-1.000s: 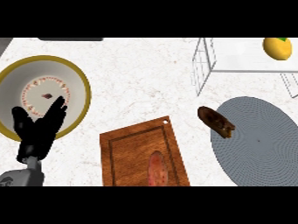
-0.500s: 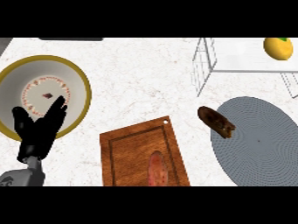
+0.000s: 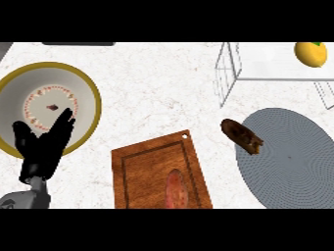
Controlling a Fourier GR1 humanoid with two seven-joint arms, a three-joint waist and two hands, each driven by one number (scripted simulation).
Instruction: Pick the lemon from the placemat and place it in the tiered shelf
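— Where is the round yellow lemon (image 3: 310, 53)?
— On the white wire tiered shelf (image 3: 271, 66), well apart from the round grey woven placemat (image 3: 292, 157). I'd judge that a nudge to the shelf could roll it off.
— And the hands?
— The black left hand (image 3: 45, 147) rests over the yellow-rimmed plate (image 3: 14, 93), fingers straight and apart, holding nothing. The right hand shows nowhere, and the shelf is cut off at the view's edge.

Lemon (image 3: 310, 54) on shelf (image 3: 271, 73) far right, placemat (image 3: 299, 166) before it, board (image 3: 144, 166) centre, plate (image 3: 14, 98) left
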